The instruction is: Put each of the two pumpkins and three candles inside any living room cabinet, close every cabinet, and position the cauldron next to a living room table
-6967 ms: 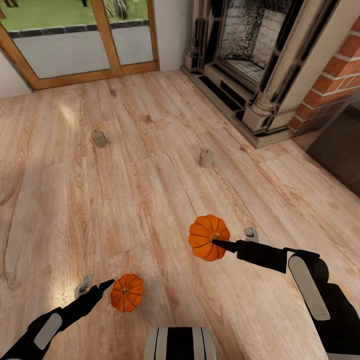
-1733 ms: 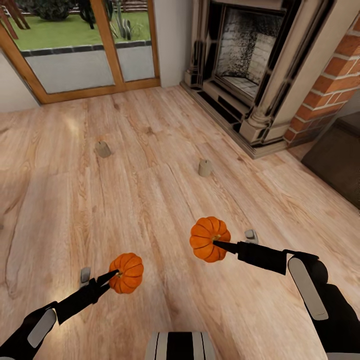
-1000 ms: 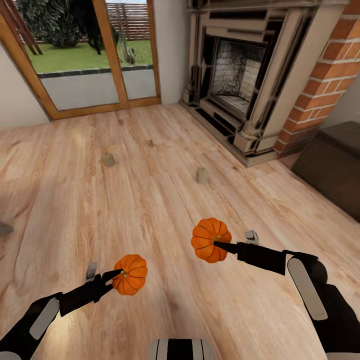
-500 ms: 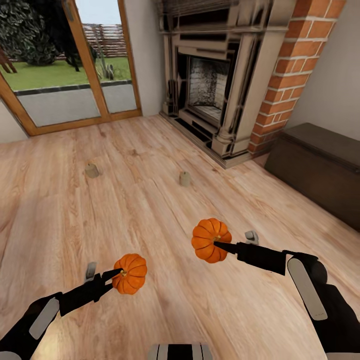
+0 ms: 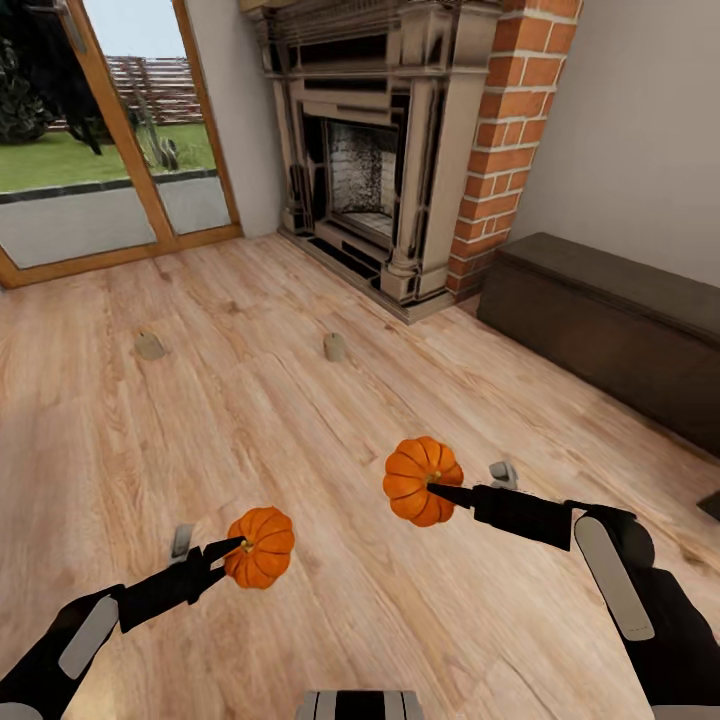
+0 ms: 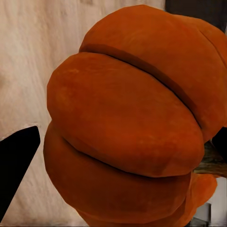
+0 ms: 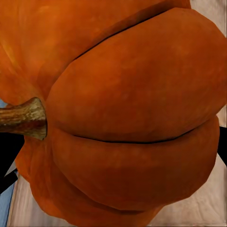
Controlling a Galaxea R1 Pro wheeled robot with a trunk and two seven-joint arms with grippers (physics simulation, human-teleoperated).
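Pumpkins are hanging above the wooden floor — the left gripper is grasping one pumpkin, the right gripper is grasping the other pumpkin. Two candles are standing farther away; the cabinet is sitting at right, beside the fireplace.

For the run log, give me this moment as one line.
left gripper: shut on left pumpkin | right gripper: shut on right pumpkin | two candles on floor | cabinet open
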